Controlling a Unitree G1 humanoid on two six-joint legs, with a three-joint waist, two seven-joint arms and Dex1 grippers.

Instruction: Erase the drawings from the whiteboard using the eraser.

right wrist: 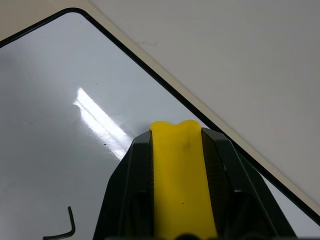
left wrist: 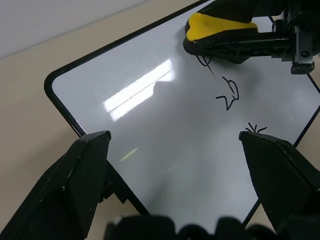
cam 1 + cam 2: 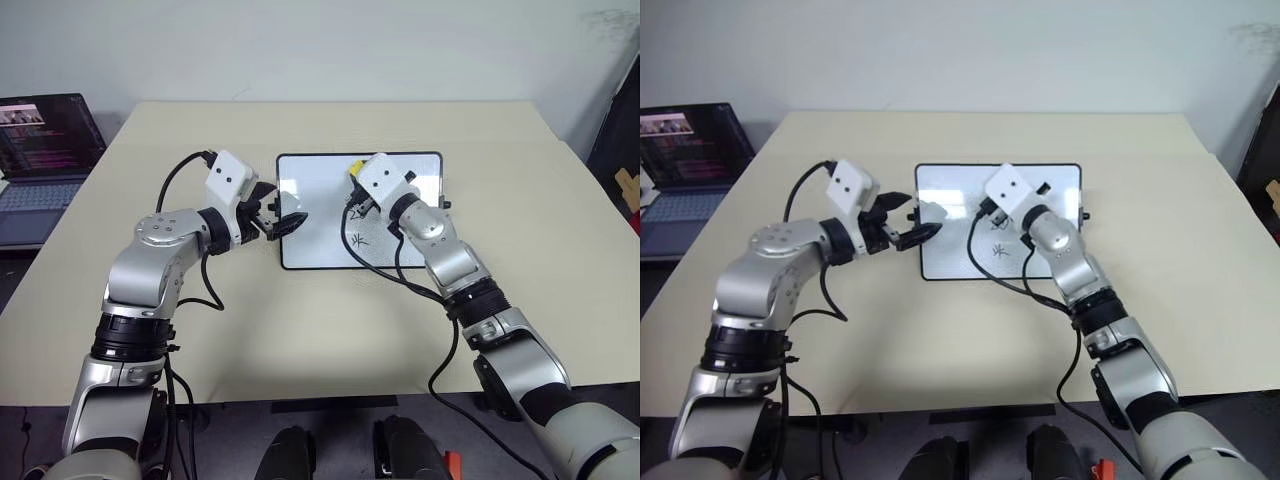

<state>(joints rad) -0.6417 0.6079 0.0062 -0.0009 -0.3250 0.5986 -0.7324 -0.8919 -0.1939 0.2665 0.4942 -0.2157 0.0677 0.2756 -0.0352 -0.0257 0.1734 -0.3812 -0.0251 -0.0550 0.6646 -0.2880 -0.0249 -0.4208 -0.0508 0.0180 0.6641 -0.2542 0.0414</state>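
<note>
While my right gripper (image 1: 176,150) pinches the small yellow block eraser (image 2: 216,24) between its black fingers, I hold it over the far part of the glossy white, black-framed whiteboard (image 3: 315,245).

That board lies flat on the beige tabletop (image 3: 300,340), toward the far edge and about midway between the side edges. The eraser sits at the top of the black marker drawings (image 2: 229,95), covering part of the uppermost scribble; whether it touches the surface I cannot tell. A looped mark and a star-like squiggle below it are untouched. My left gripper (image 3: 275,222) hovers over the board's left edge, its two fingers spread wide and holding nothing. A dark open laptop (image 3: 45,150) sits beyond the table's left edge.
</note>
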